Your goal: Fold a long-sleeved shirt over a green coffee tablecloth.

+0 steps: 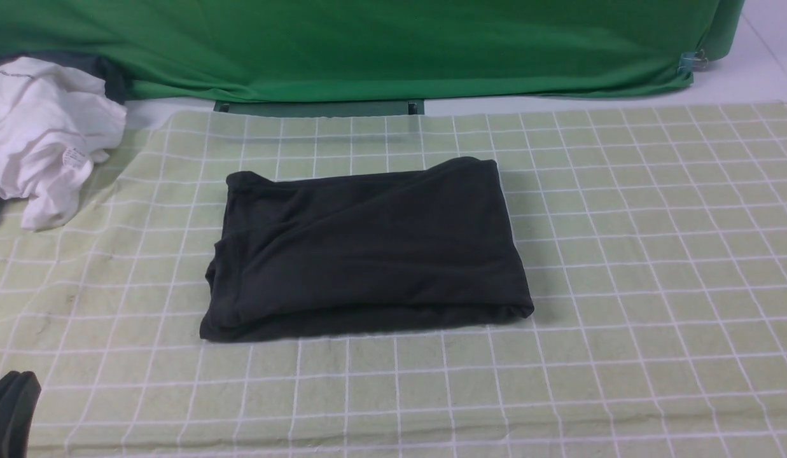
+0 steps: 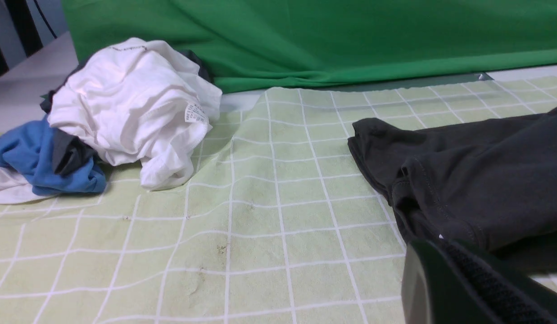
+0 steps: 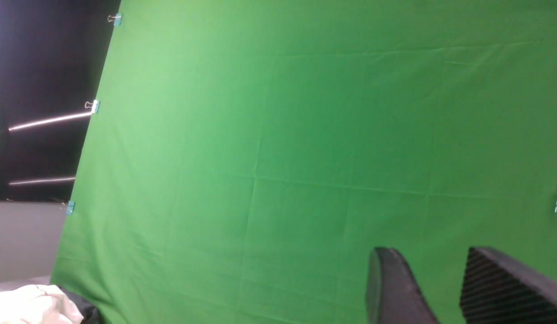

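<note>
On the green coffee tablecloth [image 1: 622,254], about mid-desk and slightly toward the robot's left, the long-sleeved shirt [image 1: 368,248] lies as a compact black rectangle, several layers stacked, no print or label showing. Soft cotton, light, limp; it will sag and unfold if lifted by one layer only, not slippery, nothing fragile. Best hold, judged from the front view: pinch through the full stack at a corner or along the thick rolled edge on its near-left side, where hems bunch up [image 2: 409,180]; two-point grip at both ends of one edge would keep the layers together. Folding looks essentially done, maybe only a tidy-up left. Left claw [image 1: 8,407] sits low at the near-left corner of the front view, well apart from the shirt there; in the left wrist view its dark padded tip [image 2: 467,288] fills the corner just beside the shirt's edge, not visibly touching; jaws together, holding nothing. Right claw [image 3: 445,288] is out of the front view, raised and pointed at the plain green backdrop [image 3: 305,135], two fingers [image 3: 391,288] standing apart with a clear gap, nothing between them. White garment [image 1: 43,133] with tag is piled at the far left, with a blue cloth [image 2: 30,157] beside it, both well apart from the shirt. Tablecloth shows faint stains near the left side.
</note>
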